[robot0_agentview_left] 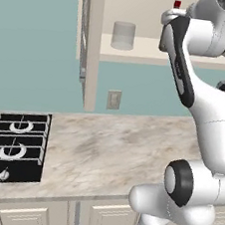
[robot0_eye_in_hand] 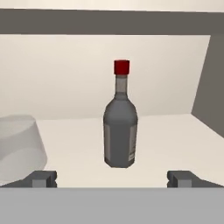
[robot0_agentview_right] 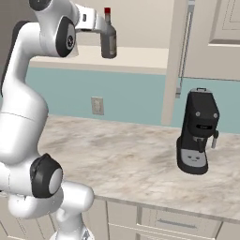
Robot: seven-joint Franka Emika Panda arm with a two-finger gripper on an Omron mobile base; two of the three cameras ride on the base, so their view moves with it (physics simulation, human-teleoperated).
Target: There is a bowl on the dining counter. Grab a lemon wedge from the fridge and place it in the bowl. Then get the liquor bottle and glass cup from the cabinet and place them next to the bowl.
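Note:
The liquor bottle (robot0_eye_in_hand: 120,131), dark grey with a red cap, stands upright on the cabinet shelf (robot0_eye_in_hand: 166,135), straight ahead of my gripper (robot0_eye_in_hand: 112,179). The gripper is open, its fingertips (robot0_eye_in_hand: 43,178) spread wider than the bottle, a little short of it and holding nothing. The glass cup (robot0_eye_in_hand: 17,148) stands on the same shelf to the bottle's left. From the right base view the bottle (robot0_agentview_right: 108,40) is just past the hand. From the left base view the glass cup (robot0_agentview_left: 123,35) stands clear and the bottle's red cap (robot0_agentview_left: 177,3) peeks over the arm. The bowl, dining counter, lemon wedge and fridge are out of view.
Below the cabinet runs a marble wall counter (robot0_agentview_left: 109,149) with a black stove (robot0_agentview_left: 12,146) at the left and a black coffee machine (robot0_agentview_right: 199,133) at the right. The cabinet doors (robot0_agentview_left: 86,41) (robot0_agentview_right: 183,47) hang open on either side. A wall outlet (robot0_agentview_left: 113,99) sits under the shelf.

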